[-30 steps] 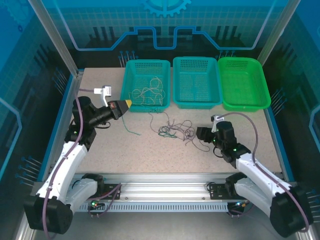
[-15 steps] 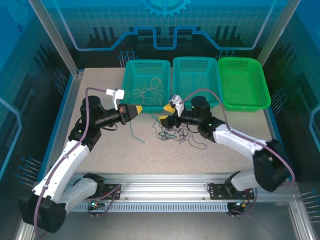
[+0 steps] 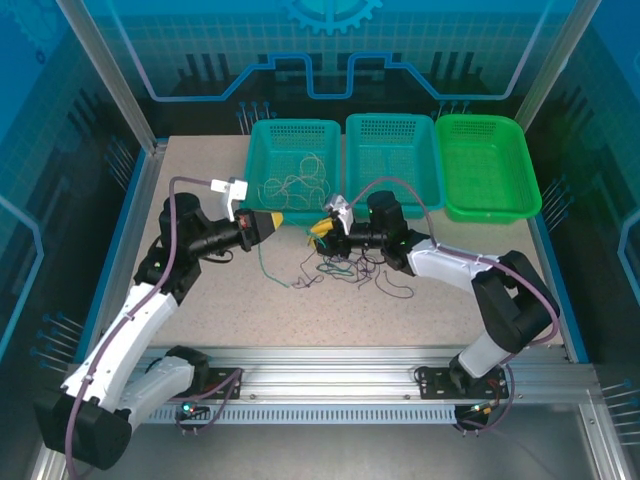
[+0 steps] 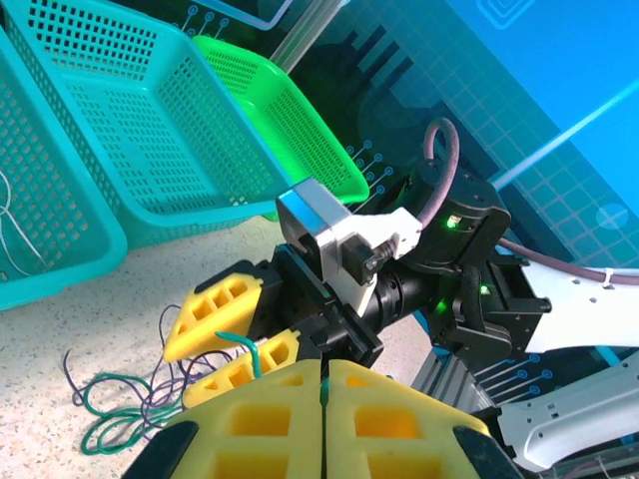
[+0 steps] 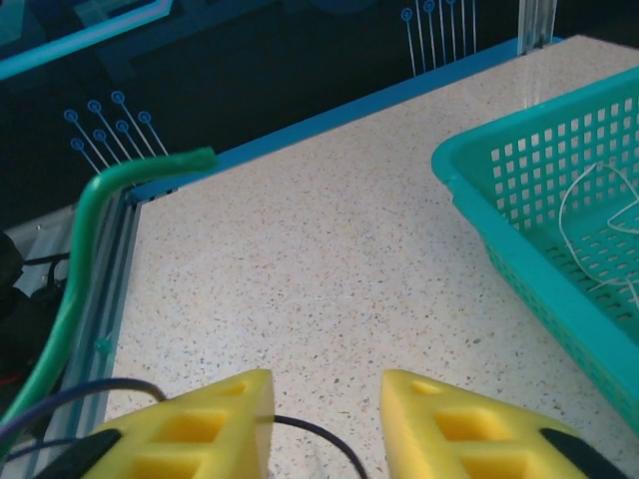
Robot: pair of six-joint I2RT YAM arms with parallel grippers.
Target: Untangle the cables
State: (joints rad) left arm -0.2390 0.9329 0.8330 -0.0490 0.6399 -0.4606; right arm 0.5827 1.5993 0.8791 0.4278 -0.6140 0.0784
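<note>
Left gripper point(image 4: 324, 377) sits at the bottom of its wrist view, closest to me. Its yellow pads are pressed flat together with a teal strand point(image 3: 264, 262) nipped in the seam; from above, that strand hangs off the tip and trails down and right onto the table point(image 3: 230, 315). A little further in, just right of centre in the overhead frame, the tangle point(image 3: 347, 266) lies on the tabletop, green and purplish-black loops knotted into one loose clump. The right gripper point(image 3: 320, 234) hovers at the clump's upper left edge, facing the left one, with its jaws a fair gap apart and gripping nothing. In its own view a dark strand point(image 5: 315, 434) runs across the gap between the pads without being pinched. Beyond both, along the top of the overhead frame, stand the left teal basket point(image 3: 295, 124) with pale strands point(image 3: 300, 185) curled inside, the middle teal basket point(image 3: 392, 118) and the green basket point(image 3: 530, 170). I read this as the pull-apart step: one end of the teal strand is secured and the second arm is placed to anchor the clump. Next I would want the right jaws closed on the knot's dark wires, not the teal one, seated well back between the pads since the wire is so thin. Then I would draw slowly leftward with the left arm, watching that the whole clump does not drag along.
</note>
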